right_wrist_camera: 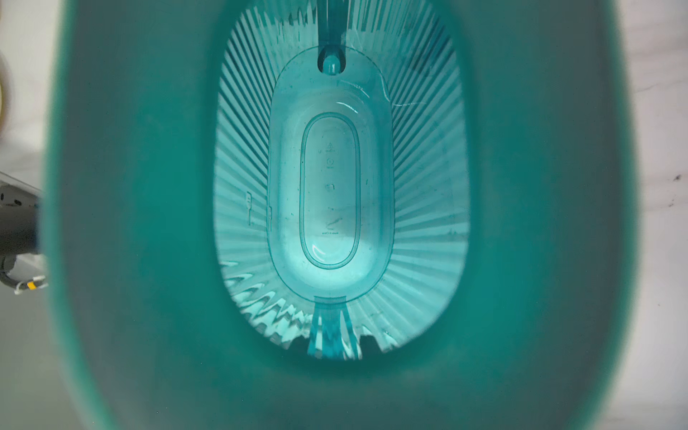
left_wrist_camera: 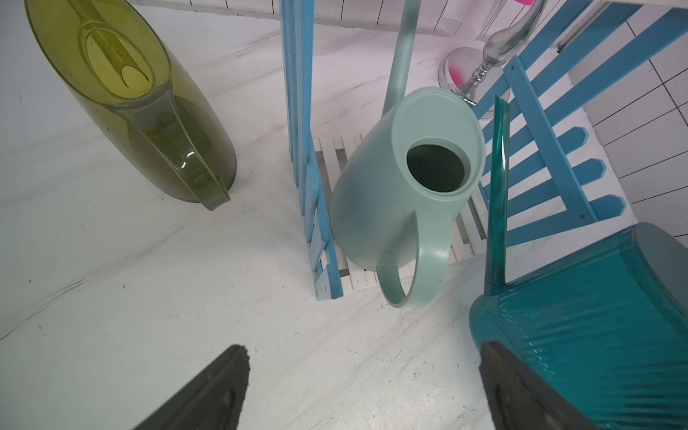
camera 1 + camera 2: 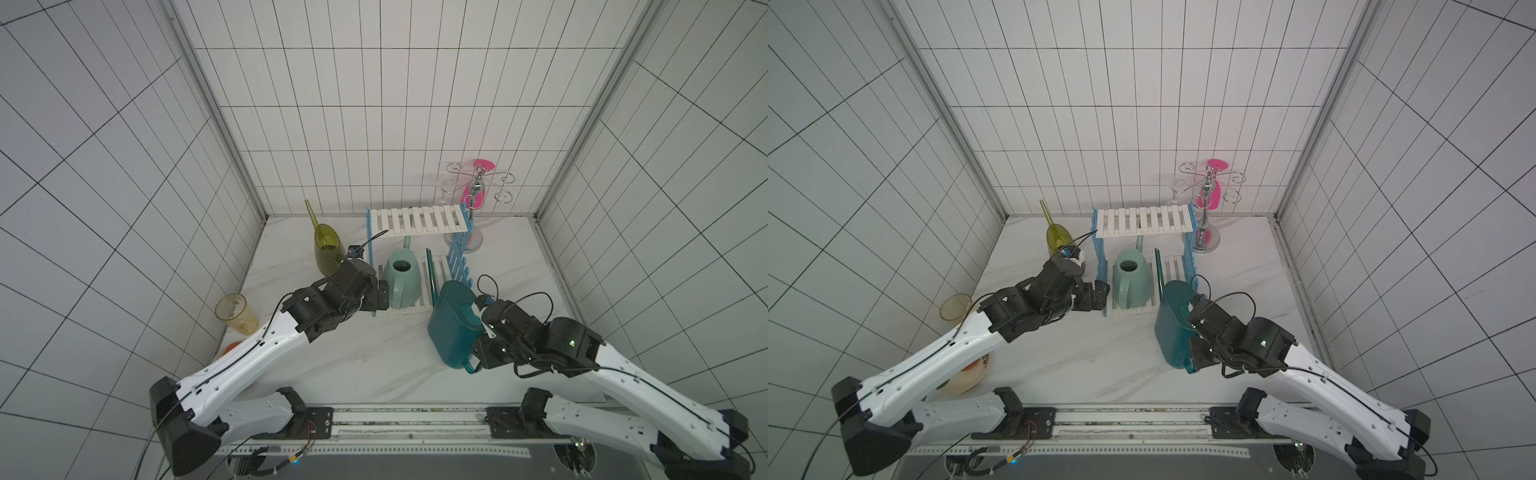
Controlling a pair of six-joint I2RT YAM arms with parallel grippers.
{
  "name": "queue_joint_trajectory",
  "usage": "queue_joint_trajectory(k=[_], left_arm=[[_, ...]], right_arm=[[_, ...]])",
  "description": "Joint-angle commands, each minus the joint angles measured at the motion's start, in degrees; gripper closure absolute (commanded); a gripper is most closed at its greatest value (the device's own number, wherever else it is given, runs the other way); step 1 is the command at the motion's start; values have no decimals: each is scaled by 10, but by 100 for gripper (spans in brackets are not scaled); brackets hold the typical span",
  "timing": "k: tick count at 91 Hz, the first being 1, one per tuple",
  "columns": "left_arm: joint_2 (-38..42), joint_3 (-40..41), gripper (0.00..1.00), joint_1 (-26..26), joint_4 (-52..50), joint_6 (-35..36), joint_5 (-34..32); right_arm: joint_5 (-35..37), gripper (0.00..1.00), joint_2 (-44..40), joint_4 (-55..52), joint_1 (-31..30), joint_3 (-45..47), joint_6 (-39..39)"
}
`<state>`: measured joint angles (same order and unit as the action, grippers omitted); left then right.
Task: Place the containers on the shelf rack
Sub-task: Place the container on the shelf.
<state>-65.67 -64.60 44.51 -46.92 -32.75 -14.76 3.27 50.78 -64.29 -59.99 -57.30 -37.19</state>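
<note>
My right gripper (image 3: 483, 330) is clenched on the ribbed teal can (image 3: 451, 328), spout aimed into the shelf rack (image 3: 419, 221), I judge to slot it beside the mint can (image 3: 401, 282) on the lower shelf, while the left gripper (image 3: 380, 298) gapes released nearby and the olive can (image 3: 326, 249) stands on the desk (image 3: 374, 357) outside.

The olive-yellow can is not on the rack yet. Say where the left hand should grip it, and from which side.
Its loop handle, probably from the robot's side. The olive-yellow can stands upright beside the rack, spout toward the back wall, handle facing the open left hand; its smooth, wide body looks harder to pinch.
</note>
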Motion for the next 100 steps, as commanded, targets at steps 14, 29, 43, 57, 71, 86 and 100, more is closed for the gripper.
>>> queue_joint_trajectory(k=[14, 29, 43, 57, 71, 86, 100], left_arm=[[11, -2, 1, -8, 16, 0, 2], [18, 5, 1, -12, 18, -1, 6], [21, 12, 1, -13, 20, -5, 8], [30, 22, 1, -17, 25, -10, 7], [33, 26, 1, -25, 33, -14, 15], [38, 33, 1, -27, 34, -17, 21], [41, 35, 1, -27, 36, -17, 22]], right_arm=[[78, 100, 29, 57, -3, -31, -32], [94, 100, 63, 61, -3, -50, -23], [109, 100, 88, 70, -3, -68, -16], [135, 100, 105, 80, -3, -76, -13], [157, 100, 119, 87, -2, -82, -13], [179, 100, 125, 105, 0, -81, -12], [191, 100, 140, 126, 8, -81, -7]])
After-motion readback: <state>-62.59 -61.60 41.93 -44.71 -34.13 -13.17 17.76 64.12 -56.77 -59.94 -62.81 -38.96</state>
